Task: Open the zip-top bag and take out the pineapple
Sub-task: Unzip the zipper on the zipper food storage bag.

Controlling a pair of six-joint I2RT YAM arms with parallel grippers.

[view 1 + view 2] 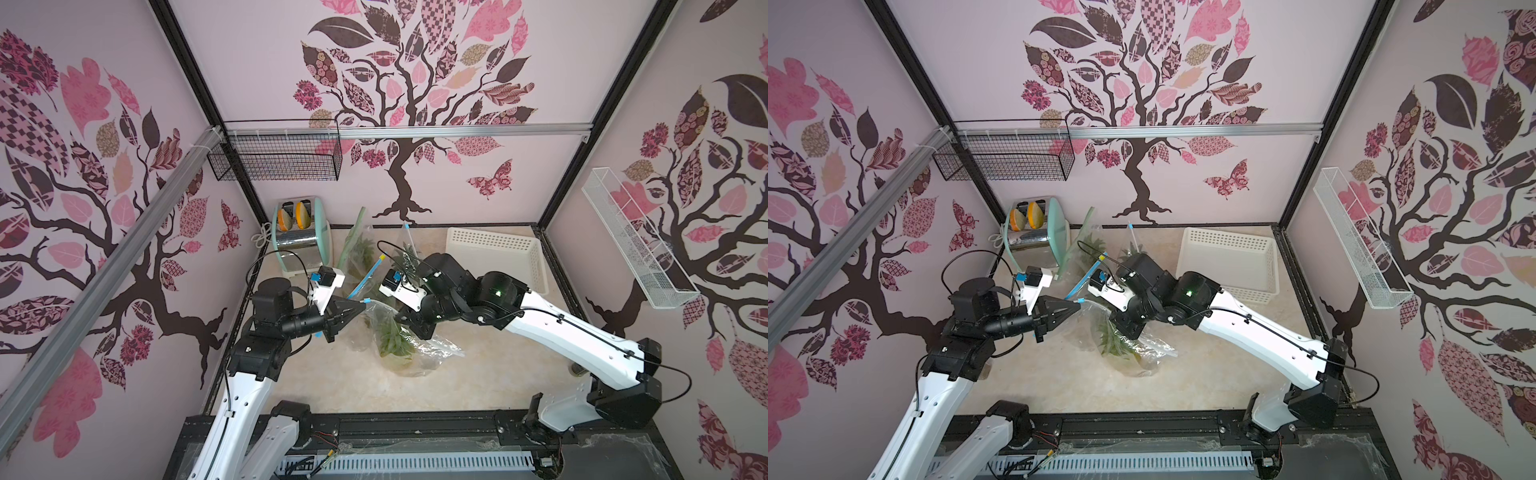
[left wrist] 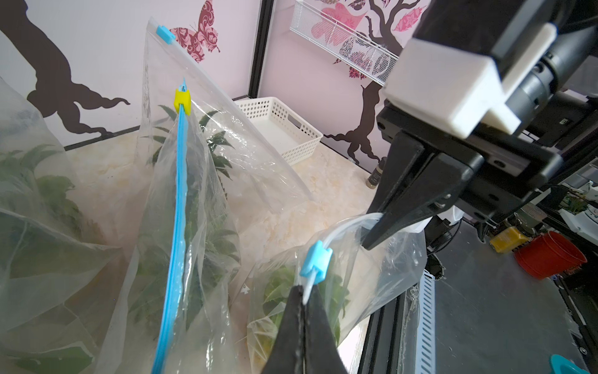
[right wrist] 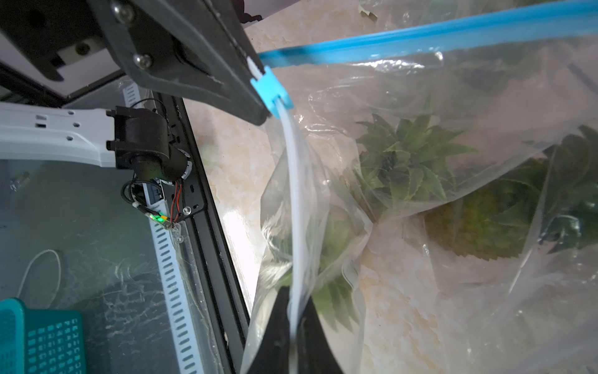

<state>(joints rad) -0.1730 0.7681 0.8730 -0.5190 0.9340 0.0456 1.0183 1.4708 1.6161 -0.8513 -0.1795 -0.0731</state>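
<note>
Marbled beige tabletop (image 1: 478, 382), pink tree-decal walls (image 1: 415, 124) all round. My left fingers (image 2: 299, 309) are pinched tight on the zip-top bag (image 2: 382, 268), and my right fingers (image 2: 383, 225) grip its rim.

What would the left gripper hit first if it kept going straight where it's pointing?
The light-blue slider, sitting just ahead of the left gripper on the zip track its fingers pinch; past that, probably the right gripper.
</note>
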